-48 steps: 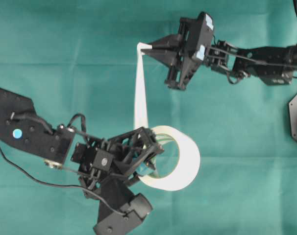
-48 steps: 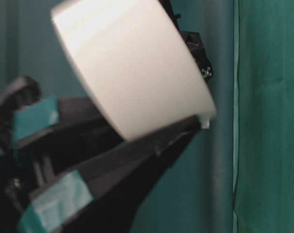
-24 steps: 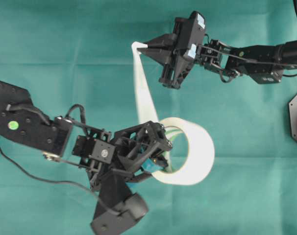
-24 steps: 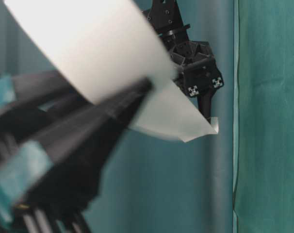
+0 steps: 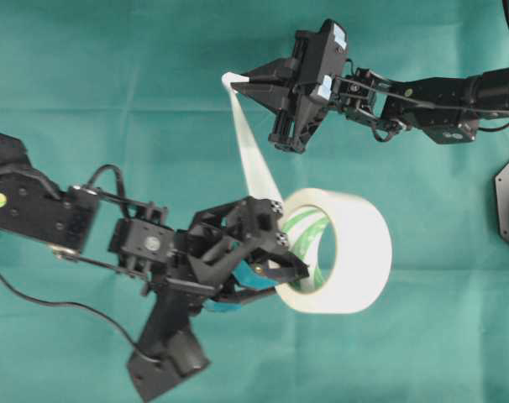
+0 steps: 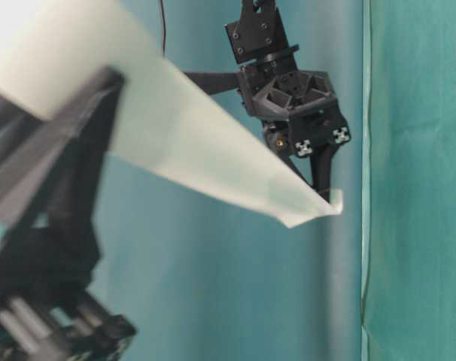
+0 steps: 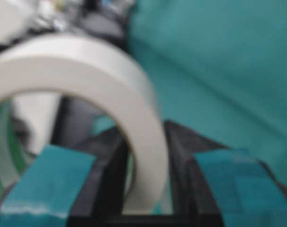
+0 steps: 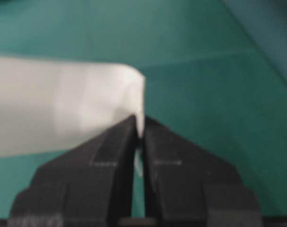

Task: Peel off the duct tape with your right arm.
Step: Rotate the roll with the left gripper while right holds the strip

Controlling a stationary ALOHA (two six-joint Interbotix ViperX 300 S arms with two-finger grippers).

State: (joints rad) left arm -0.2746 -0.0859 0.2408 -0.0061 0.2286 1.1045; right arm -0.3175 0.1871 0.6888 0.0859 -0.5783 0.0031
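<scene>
Here we see the right gripper (image 5: 238,81) pinching the strip end (image 8: 134,101) of the duct tape (image 5: 355,252), while the left gripper (image 5: 290,275) clamps the roll's wall above the green cloth (image 5: 112,101).

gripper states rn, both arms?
Left hand: closed on the duct tape roll's wall.
Right hand: closed, pinching the loose strip end.
</scene>
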